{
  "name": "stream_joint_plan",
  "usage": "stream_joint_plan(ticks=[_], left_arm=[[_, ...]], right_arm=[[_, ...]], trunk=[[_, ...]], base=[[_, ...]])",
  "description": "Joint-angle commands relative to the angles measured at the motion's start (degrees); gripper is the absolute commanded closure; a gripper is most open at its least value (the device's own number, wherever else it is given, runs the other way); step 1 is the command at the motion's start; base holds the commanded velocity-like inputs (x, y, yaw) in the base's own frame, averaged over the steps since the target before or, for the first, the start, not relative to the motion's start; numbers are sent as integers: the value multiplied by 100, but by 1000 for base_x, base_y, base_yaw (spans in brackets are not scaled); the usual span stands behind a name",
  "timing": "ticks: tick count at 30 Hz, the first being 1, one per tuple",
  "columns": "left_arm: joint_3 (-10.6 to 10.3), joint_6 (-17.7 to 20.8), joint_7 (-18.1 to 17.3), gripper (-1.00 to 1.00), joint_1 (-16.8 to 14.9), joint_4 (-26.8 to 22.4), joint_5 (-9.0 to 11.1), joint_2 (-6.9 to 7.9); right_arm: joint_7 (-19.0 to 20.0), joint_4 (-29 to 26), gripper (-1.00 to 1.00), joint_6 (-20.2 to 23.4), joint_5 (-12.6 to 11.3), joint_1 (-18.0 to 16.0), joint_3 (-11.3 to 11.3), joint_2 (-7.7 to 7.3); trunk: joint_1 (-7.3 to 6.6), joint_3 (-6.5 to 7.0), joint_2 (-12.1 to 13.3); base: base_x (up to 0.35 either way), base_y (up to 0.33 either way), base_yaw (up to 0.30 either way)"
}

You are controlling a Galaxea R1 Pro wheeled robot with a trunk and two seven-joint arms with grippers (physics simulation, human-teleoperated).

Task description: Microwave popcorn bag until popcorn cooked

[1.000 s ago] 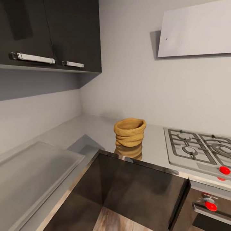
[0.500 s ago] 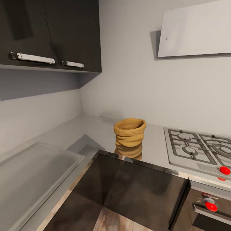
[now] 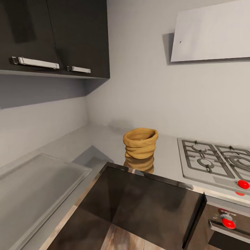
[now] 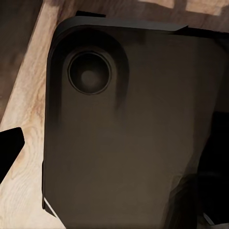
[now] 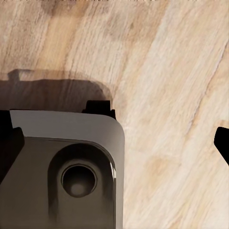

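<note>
The popcorn bag (image 3: 140,143), a small tan sack with a rolled rim, stands upright on the grey countertop (image 3: 104,139) near the corner, left of the hob. Its mouth faces up, and the popcorn inside is hidden from this angle. The microwave is out of view. In the left wrist view my left gripper (image 4: 114,148) hangs over my dark base, one black fingertip (image 4: 9,148) at the frame's edge. My right gripper (image 5: 114,143) hangs open over wooden floor, its fingertips (image 5: 222,144) far apart with nothing between them.
A gas hob (image 3: 215,161) with red knobs (image 3: 243,184) lies right of the bag. A pale recessed tray (image 3: 34,180) sits in the left run of the L-shaped counter. Dark upper cabinets (image 3: 69,34) and a range hood (image 3: 211,33) hang above. Dark cabinet fronts (image 3: 146,205) stand below.
</note>
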Motion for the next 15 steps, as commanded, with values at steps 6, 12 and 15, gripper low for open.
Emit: stream_joint_plan(ticks=[6,12,15], left_arm=[[48,-4,-22,-100,0,-3,42,7],[52,-2,-17,-100,0,-2,54,2],[52,-2,-14,-100,0,-2,58,-1]], right_arm=[[7,17,-100,-21,34,-8,-46,-6],[15,17,-100,-14,38,-3,-46,-6],[12,17,-100,-13,38,-7,-46,-6]], trunk=[[-66,49,118],[-198,156,358],[-264,210,479]], base=[[0,0,0],[0,0,0],[0,0,0]])
